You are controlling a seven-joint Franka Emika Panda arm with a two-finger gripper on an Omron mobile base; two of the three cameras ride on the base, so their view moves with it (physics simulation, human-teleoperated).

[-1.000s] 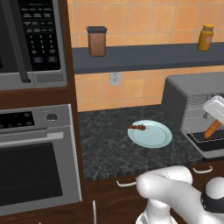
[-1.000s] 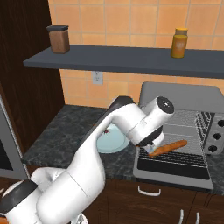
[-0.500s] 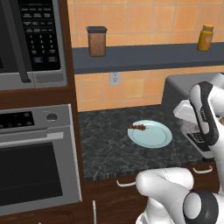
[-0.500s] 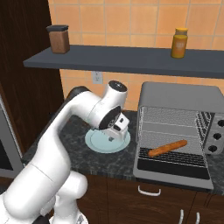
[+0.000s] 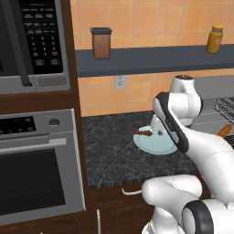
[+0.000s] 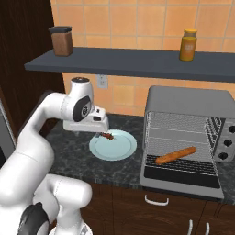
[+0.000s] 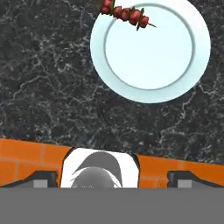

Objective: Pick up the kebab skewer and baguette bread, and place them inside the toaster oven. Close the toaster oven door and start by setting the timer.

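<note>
**A:** Where was the kebab skewer (image 7: 125, 14) just then?

**B:** On the pale blue plate (image 7: 183, 74), lying across the rim at the wall side. In the right base view the skewer (image 6: 107, 136) sat just under the hand, on the plate's (image 6: 120, 153) back-left edge. The baguette bread (image 6: 176, 155) was already on the wire rack inside the toaster oven (image 6: 188, 101), with the toaster oven door (image 6: 181, 176) dropped flat and open.

**B:** So, by my reading, the skewer was the one thing left to fetch.

**A:** And the gripper (image 6: 100, 125)?

**B:** It hung over the counter (image 5: 109, 146) near the plate's front edge and carried nothing. In the hand view the two fingertips (image 7: 43, 178) stood at the bottom corners, wide apart, so I judged the jaws fully spread.

**A:** Which way did the skewer lie from it?

**B:** In the hand view it was at the very top, a little right of centre, with the whole plate between it and the fingertips. Its long axis ran nearly across that view, tilting down a touch toward the pointed end on the right.

**A:** Meaning?

**B:** The fingers stood apart along almost the same line as the stick. I'd expect the hand to need shifting toward the skewer and rolling by about a quarter turn, so the pads could close across the stick, not along it.
</note>
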